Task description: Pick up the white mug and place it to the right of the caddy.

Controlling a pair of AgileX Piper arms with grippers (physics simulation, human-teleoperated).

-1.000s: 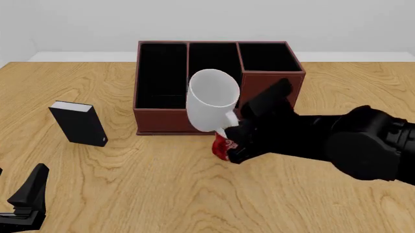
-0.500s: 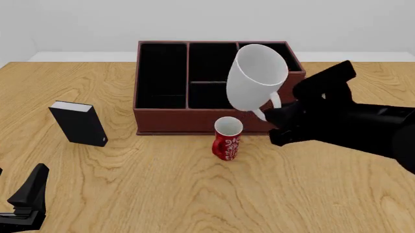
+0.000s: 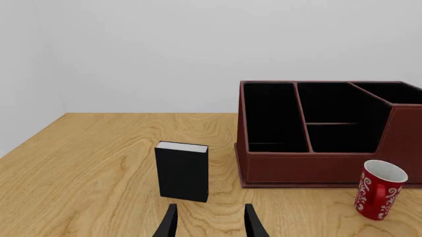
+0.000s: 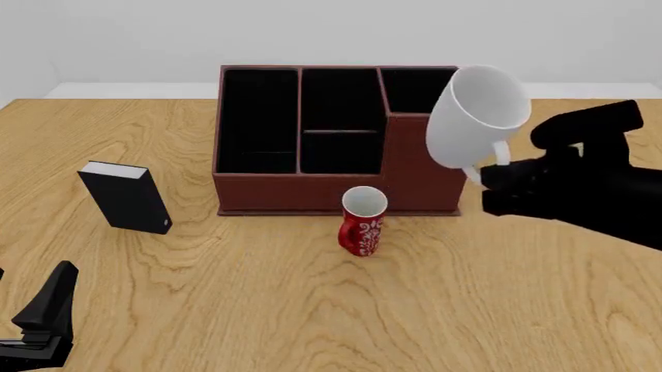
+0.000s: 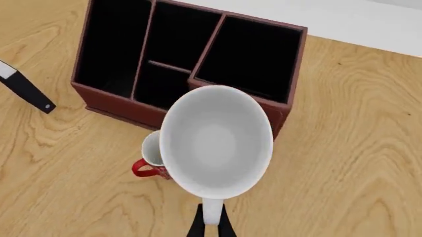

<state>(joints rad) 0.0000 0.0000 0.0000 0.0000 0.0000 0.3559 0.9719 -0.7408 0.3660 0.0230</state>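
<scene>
Front view shows the white mug [image 4: 476,116] up in the air at the upper right of the frame. It is tipped, with its open mouth facing up and toward the camera. It hangs over the right end of the caddy [image 4: 259,190], the big red-brown box in the upper middle. The right gripper [image 4: 486,177] comes in from the right edge and has its fingers closed tight on the mug's handle. In the right wrist view, the two dark fingers [image 5: 195,228] pinch the thin white handle at the bottom middle of the frame. A small red mug [image 4: 362,221] stands on the wooden table [image 4: 310,310], just in front of the caddy. A black box [image 4: 126,196] stands at the middle left. The left gripper [image 4: 42,322] rests in the lower left corner, holding nothing, with a gap between its fingers.
</scene>
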